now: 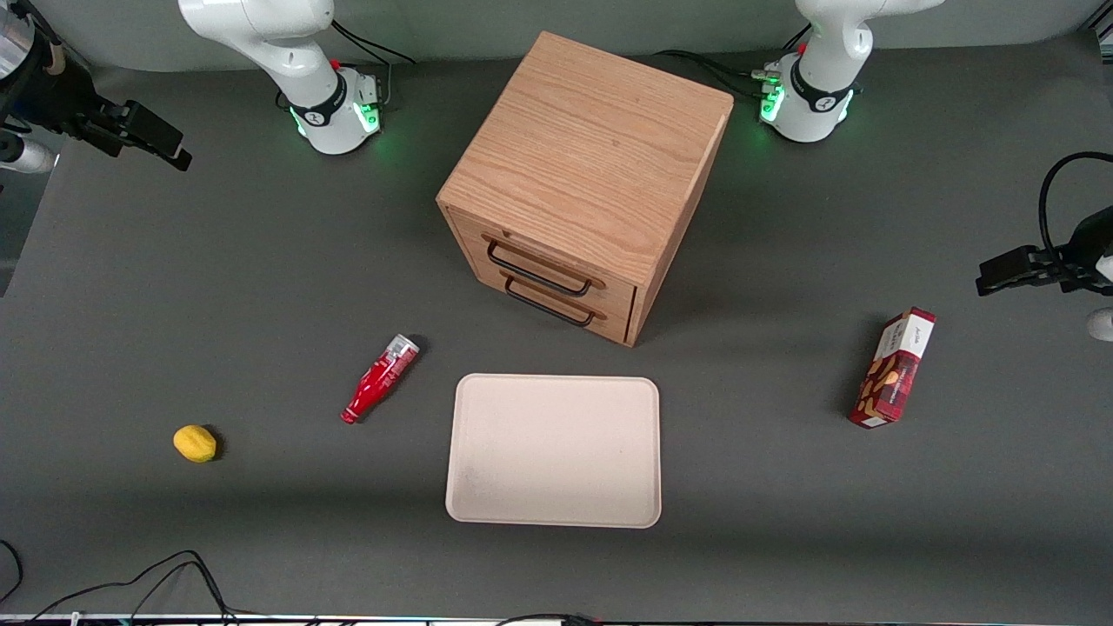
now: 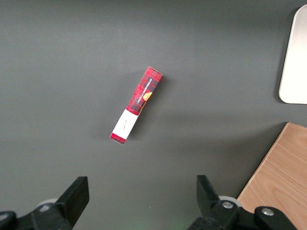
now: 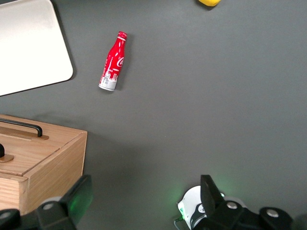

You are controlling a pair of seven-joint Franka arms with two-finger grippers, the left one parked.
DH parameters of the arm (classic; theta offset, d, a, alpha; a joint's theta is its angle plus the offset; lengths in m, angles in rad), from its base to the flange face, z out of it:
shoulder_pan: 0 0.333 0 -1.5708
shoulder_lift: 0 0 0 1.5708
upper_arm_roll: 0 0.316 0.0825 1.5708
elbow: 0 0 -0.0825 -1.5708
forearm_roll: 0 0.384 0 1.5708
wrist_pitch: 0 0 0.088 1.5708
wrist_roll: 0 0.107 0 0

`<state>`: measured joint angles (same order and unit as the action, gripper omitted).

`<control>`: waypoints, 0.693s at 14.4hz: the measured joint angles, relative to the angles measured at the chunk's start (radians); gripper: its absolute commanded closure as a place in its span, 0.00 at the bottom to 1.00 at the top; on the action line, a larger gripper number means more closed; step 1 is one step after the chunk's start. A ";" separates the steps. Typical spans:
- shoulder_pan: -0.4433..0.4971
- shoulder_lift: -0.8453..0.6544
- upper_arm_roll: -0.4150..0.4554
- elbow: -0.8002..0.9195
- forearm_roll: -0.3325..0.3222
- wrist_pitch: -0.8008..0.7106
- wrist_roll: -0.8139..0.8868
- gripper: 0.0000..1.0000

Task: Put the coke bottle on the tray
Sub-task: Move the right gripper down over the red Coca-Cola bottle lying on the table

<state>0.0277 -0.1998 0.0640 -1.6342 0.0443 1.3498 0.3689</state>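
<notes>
Beige tray (image 1: 554,450), red-capped coke bottle (image 1: 380,379), raised gripper (image 1: 165,143)

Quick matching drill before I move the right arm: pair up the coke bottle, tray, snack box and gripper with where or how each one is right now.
Things:
1. coke bottle
2. tray
3. snack box
4. gripper

Places or states:
A. raised over the working arm's end of the table, open, holding nothing
B. lying on its side on the table, beside the tray, untouched
C. bare, in front of the wooden drawer cabinet
D. toward the parked arm's end of the table

Pairs: 1-B, 2-C, 3-D, 4-A
</notes>
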 measured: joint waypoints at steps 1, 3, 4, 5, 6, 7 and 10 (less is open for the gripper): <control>0.000 0.000 0.000 0.001 -0.001 -0.002 0.000 0.00; 0.000 -0.001 -0.002 0.004 -0.003 -0.016 0.000 0.00; 0.000 -0.001 -0.005 0.005 -0.003 -0.018 0.000 0.00; 0.000 0.001 -0.008 0.005 -0.004 -0.018 0.000 0.00; 0.001 0.009 -0.008 0.003 -0.003 -0.018 0.000 0.00; 0.004 0.026 -0.005 0.001 -0.003 -0.011 0.000 0.00; 0.009 0.142 0.040 -0.005 -0.003 0.085 0.102 0.00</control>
<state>0.0371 -0.0578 0.1045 -1.6393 0.0414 1.4351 0.4707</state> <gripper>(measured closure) 0.000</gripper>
